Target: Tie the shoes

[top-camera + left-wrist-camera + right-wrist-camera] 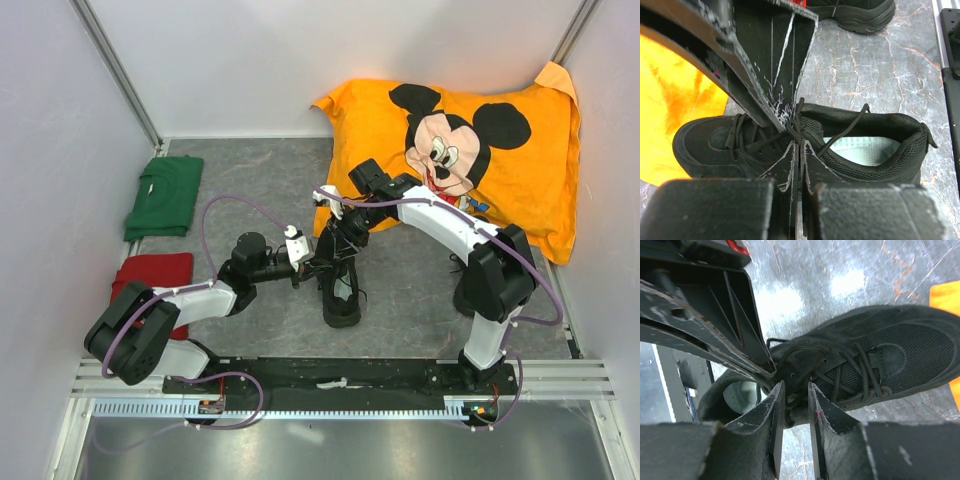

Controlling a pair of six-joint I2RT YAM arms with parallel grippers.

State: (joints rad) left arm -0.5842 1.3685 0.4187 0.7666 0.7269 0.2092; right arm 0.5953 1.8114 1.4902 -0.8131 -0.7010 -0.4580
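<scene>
my left gripper (797,146) has matt black plastic fingers (817,172), rough along the edges and scuffed pale with fine scratches; my right gripper (796,390) is worn the same way. the shoe (700,145) is black woven mesh with smoother matt panels, thin corded laces (847,126) and a pale, faintly glossy insole (860,149). the table (875,65) looks like grey marbled stone print with a light sheen. the pillow (530,190) is orange printed cloth, creased. a folded green cloth (165,195) and a red cloth (155,270) look soft and matt. the front rail (580,375) is pale ribbed metal.
</scene>
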